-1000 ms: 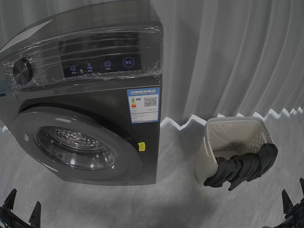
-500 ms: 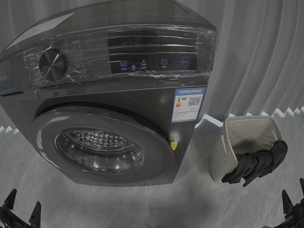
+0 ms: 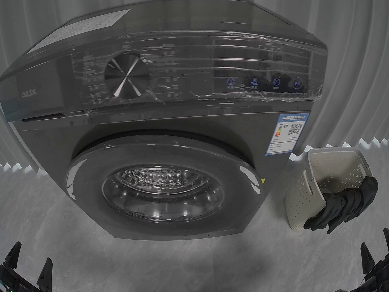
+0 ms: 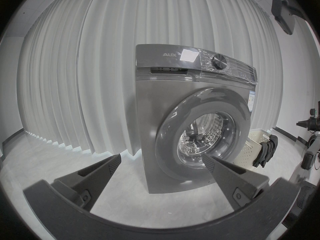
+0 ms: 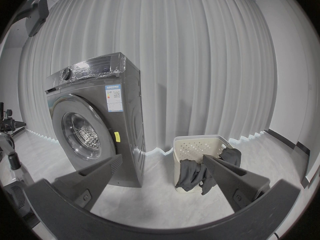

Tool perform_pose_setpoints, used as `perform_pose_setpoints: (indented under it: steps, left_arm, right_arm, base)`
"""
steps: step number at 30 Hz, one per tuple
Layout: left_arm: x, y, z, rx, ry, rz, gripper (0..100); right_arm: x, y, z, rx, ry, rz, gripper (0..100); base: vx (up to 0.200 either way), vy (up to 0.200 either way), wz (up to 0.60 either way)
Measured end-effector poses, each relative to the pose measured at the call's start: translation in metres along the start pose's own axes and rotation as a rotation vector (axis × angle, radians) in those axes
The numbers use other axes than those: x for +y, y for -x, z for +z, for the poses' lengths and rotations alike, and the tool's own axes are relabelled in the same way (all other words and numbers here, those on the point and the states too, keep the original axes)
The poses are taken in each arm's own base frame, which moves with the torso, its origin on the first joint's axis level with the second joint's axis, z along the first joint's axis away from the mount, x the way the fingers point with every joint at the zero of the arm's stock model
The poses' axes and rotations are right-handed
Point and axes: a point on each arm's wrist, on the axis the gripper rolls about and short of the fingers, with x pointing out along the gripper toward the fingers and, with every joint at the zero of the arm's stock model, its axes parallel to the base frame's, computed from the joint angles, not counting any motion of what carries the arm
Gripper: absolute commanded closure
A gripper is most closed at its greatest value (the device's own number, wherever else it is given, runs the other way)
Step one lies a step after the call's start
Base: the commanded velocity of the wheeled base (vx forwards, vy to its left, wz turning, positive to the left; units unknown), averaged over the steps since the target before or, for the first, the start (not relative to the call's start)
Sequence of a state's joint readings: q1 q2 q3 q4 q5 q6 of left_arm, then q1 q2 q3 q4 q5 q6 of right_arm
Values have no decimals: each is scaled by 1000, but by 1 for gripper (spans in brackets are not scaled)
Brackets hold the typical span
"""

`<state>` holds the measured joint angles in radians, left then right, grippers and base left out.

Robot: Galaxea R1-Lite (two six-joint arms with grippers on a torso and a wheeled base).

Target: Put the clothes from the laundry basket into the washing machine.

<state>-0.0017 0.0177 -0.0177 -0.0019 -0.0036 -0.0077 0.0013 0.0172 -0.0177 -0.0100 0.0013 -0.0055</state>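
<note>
we see the washing machine (image 3: 170, 126) standing on a pale floor (image 3: 162, 264) in front of a white curtain (image 3: 356, 61), its round door (image 3: 164, 187) shut. just beside it, on our right, sits the laundry basket (image 3: 298, 201). black clothes (image 3: 344, 205) are draped over its front rim and hang down outside. our left gripper (image 4: 161, 157) is low, well apart from the machine, jaws spread wide and holding nothing. our right gripper (image 5: 161, 157) is low too, facing the basket, jaws likewise wide and holding nothing.
</note>
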Motion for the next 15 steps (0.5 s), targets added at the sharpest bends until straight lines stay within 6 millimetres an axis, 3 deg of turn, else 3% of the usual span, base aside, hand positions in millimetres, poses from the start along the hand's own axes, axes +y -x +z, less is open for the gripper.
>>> perform_pose_setpoints:
  steps: [15]
  left_arm:
    - [0, 0, 0, 1, -4, 3, 0]
  right_arm:
    - [0, 0, 0, 0, 0, 1, 0]
  base:
    - [0, 0, 0]
